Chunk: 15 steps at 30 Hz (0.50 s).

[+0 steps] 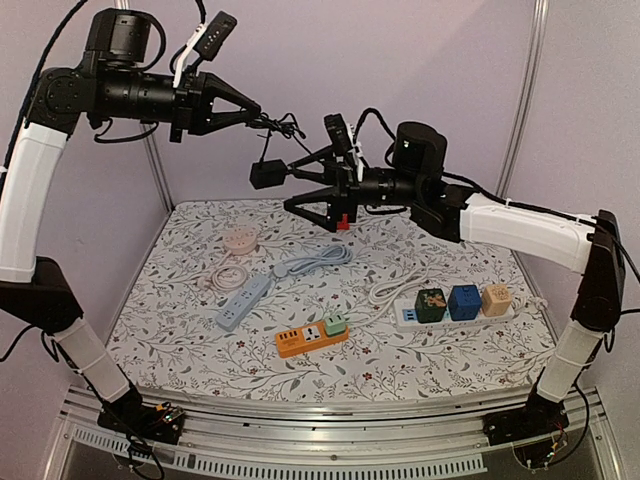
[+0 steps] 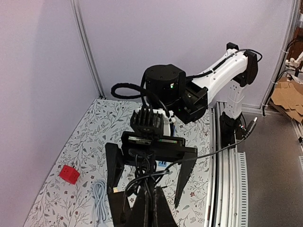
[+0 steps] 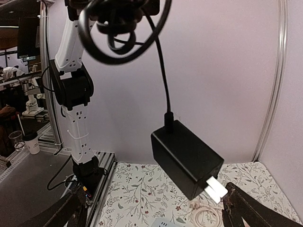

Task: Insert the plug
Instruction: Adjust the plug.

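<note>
There's the left hand (image 1: 255, 112) pinched tight on the cable (image 1: 283, 125), the black plug (image 1: 266, 175) dangling in mid-air, well above the table (image 1: 170, 340). The right hand (image 1: 295, 188) is spread wide beside it, gripping nothing. Nothing inserted yet; the power strips (image 1: 312, 336) lie below.

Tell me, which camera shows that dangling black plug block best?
The right wrist view: the black plug block fills the middle of the picture, with the single pale stub at its end and its cable clear. The top view shows it small and dark, hanging in mid-air. In the left wrist view I cannot make it out behind the tangled cable.
</note>
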### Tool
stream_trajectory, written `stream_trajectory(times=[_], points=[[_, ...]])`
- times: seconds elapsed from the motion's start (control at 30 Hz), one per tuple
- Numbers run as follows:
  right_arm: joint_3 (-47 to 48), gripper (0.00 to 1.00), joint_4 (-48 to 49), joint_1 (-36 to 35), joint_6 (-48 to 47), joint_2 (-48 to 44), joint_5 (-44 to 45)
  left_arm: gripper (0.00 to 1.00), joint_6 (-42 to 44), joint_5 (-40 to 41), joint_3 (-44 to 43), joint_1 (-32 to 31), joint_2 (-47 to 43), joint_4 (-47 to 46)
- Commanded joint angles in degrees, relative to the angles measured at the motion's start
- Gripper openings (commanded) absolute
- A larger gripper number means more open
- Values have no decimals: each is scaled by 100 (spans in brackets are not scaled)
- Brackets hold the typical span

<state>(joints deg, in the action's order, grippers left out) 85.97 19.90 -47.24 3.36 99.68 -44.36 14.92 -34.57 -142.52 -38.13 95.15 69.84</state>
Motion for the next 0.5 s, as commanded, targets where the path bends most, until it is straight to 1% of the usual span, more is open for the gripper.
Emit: stream_trajectory(times=[0.0, 0.17, 0.23, 0.27, 0.33, 0.47], points=[[424, 98, -134, -146, 184, 348, -16, 0, 89, -158, -43, -122, 62, 165], [617, 91, -127, -156, 288, 603, 151, 0, 123, -171, -9, -170, 65, 205], [638, 81, -127, -154, 295, 620, 1, 0, 142, -175, -6, -175, 69, 226], [640, 70, -127, -162, 321, 629, -74, 0, 151, -173, -16, -177, 68, 219], [596, 56, -127, -167, 339, 619, -207, 0, 162, -166, -42, -178, 88, 216], [449, 41, -119, -163, 314, 539, -332, 0, 171, -145, -51, -178, 104, 222]])
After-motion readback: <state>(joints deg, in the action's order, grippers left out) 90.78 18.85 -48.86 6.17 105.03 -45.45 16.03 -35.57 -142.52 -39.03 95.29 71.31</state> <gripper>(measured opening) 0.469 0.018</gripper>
